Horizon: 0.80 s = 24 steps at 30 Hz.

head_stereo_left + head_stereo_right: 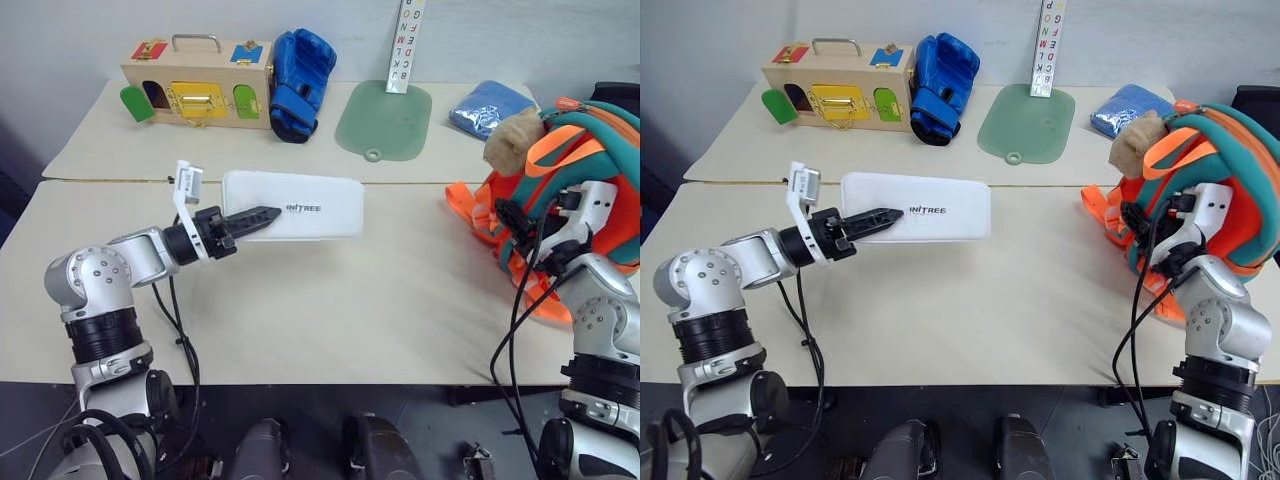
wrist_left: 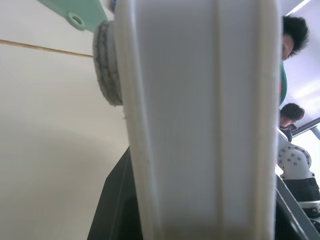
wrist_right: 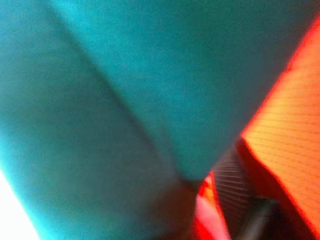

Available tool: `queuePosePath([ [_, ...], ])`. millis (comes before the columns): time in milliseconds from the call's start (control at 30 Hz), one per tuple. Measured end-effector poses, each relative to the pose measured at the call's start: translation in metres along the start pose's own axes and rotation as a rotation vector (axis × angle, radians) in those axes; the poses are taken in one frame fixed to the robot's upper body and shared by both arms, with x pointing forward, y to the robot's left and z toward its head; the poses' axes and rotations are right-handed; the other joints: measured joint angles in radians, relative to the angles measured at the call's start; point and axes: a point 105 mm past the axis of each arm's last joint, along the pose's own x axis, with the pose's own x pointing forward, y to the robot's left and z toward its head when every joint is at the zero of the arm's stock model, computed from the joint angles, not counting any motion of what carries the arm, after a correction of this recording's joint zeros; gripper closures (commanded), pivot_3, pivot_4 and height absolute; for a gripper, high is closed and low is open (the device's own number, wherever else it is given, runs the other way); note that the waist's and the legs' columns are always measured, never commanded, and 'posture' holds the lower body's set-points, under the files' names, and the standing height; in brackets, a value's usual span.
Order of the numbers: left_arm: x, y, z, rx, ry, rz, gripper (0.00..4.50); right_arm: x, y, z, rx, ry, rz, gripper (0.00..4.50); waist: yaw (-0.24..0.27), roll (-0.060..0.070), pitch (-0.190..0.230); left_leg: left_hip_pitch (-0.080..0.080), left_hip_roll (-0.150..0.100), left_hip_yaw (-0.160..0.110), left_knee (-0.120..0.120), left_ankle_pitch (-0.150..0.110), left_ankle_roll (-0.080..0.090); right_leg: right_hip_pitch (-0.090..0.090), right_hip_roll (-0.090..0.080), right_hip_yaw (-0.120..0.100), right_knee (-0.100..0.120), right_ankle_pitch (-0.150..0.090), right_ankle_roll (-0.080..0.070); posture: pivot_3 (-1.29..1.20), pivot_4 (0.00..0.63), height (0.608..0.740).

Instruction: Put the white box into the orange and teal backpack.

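Left pincer clamped on the near-left end of the white box, fingers closed over its edge, box raised above the counter at centre. At three o'clock, orange and teal backpack upright on the counter's right edge. Right pincer pressed into its teal and orange fabric; opening impossible to tell.
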Motion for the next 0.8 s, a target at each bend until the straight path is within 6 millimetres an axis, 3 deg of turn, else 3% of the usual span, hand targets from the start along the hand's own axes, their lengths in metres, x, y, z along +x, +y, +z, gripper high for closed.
queuePosePath([
  [100, -0.005, 0.0, 0.005, 0.004, -0.026, 0.009, 3.14, -0.015, 0.041, 0.017, 0.018, 0.024, 0.274, 4.47, 0.001, 0.0, 0.0, 0.0, 0.001, -0.001, -0.001, 0.0, 0.0, 0.0, 0.0, -0.001, 0.0, 0.0, 0.0, 0.0, 0.15, 0.74],
  [167, -0.01, 0.0, 0.011, 0.016, -0.046, 0.019, 3.14, -0.032, 0.069, 0.025, -0.007, 0.076, 0.451, 4.47, 0.001, 0.0, 0.0, 0.0, 0.001, -0.001, -0.001, -0.001, 0.0, 0.0, 0.0, -0.001, -0.001, 0.0, 0.0, 0.0, 0.15, 0.74],
  [267, -0.012, -0.002, 0.02, 0.042, -0.063, 0.026, 3.14, -0.056, 0.092, 0.021, -0.005, 0.192, 0.626, 4.47, 0.001, -0.001, 0.003, -0.001, 0.0, -0.001, -0.002, -0.002, 0.002, 0.0, 0.0, -0.001, -0.002, 0.0, 0.0, 0.0, 0.15, 0.74],
  [433, -0.009, -0.023, 0.058, 0.151, -0.15, -0.019, 3.14, -0.09, 0.136, 0.032, 0.01, 0.338, 0.929, 4.47, 0.001, -0.002, 0.003, 0.0, 0.001, -0.002, -0.001, -0.003, 0.002, 0.0, 0.0, -0.001, -0.002, 0.0, 0.0, 0.0, 0.15, 0.74],
  [533, -0.004, -0.036, 0.066, 0.226, -0.176, -0.059, 3.14, -0.104, 0.147, 0.037, 0.011, 0.381, 1.018, 4.47, 0.004, -0.003, 0.003, -0.001, 0.0, -0.002, -0.001, -0.003, 0.002, 0.0, -0.001, -0.002, -0.003, 0.0, 0.0, 0.0, 0.15, 0.74],
  [667, 0.012, -0.075, 0.06, 0.346, -0.153, -0.245, 3.14, -0.114, 0.151, 0.037, -0.002, 0.442, 1.073, 4.47, 0.01, -0.005, 0.004, -0.002, 0.0, -0.001, 0.0, -0.003, 0.003, 0.001, -0.001, -0.001, -0.005, 0.001, 0.001, 0.0, 0.15, 0.74],
  [800, 0.025, -0.091, 0.048, 0.447, -0.105, -0.339, 3.14, -0.118, 0.146, 0.036, 0.007, 0.479, 1.074, 4.47, 0.019, -0.004, 0.004, -0.002, 0.0, -0.001, 0.0, -0.003, 0.003, 0.001, 0.0, -0.001, -0.004, 0.001, 0.001, 0.0, 0.15, 0.74],
])
